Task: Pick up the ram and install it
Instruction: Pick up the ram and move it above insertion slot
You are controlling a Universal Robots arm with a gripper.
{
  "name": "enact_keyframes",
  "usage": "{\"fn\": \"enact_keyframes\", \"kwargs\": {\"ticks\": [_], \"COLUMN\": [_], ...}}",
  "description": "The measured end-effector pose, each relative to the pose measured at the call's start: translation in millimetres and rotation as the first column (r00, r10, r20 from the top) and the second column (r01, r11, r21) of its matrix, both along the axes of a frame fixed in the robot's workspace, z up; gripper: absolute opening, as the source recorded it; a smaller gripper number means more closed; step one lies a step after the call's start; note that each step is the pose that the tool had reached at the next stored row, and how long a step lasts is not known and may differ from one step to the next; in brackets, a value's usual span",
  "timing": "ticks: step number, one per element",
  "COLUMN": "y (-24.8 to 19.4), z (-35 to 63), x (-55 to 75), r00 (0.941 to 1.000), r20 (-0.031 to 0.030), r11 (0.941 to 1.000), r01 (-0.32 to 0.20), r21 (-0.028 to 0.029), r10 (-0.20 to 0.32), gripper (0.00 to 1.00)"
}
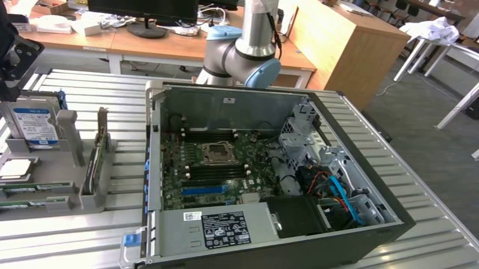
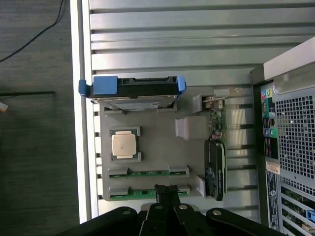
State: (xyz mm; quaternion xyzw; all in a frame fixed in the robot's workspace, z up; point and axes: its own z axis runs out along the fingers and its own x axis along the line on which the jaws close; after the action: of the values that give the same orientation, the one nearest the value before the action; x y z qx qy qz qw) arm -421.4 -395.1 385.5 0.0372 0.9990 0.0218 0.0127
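Two ram sticks, thin green boards, lie edge-up in slots of a grey holder (image 2: 152, 147): one ram stick (image 2: 147, 173) and a second ram stick (image 2: 140, 195) beside it. My gripper (image 2: 167, 190) hangs above the holder, its black fingers shut together with nothing between them, the tips over the second stick. In the exterior view the sticks (image 1: 21, 190) sit at the holder's (image 1: 53, 185) near end on the left, and the dark wrist (image 1: 15, 56) hangs above them. The open computer case (image 1: 262, 168) shows its motherboard (image 1: 217, 168) with long black slots.
The holder also carries a hard drive (image 2: 133, 87) with blue ends, a processor chip (image 2: 123, 144) and a black expansion card (image 2: 215, 167). The case wall (image 2: 290, 137) stands close beside the holder. A ribbed metal table (image 1: 90, 235) lies beneath everything.
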Motion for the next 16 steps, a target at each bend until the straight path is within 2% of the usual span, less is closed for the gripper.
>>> {"fn": "enact_keyframes", "kwargs": {"ticks": [4, 9, 13, 16], "y": [0.0, 0.0, 0.0, 0.0], "z": [0.0, 0.0, 0.0, 0.0], "x": [-0.1, 0.0, 0.0, 0.0], "r00": [0.9999, 0.9977, 0.9926, 0.9860], "r20": [-0.0001, -0.0002, -0.0003, -0.0004], "r11": [0.9999, 0.9977, 0.9926, 0.9860], "r01": [-0.014, -0.068, -0.121, -0.167], "r21": [0.0000, -0.0006, -0.0012, -0.0018], "r10": [0.014, 0.068, 0.121, 0.167], "gripper": [0.11, 0.11, 0.11, 0.11]}}
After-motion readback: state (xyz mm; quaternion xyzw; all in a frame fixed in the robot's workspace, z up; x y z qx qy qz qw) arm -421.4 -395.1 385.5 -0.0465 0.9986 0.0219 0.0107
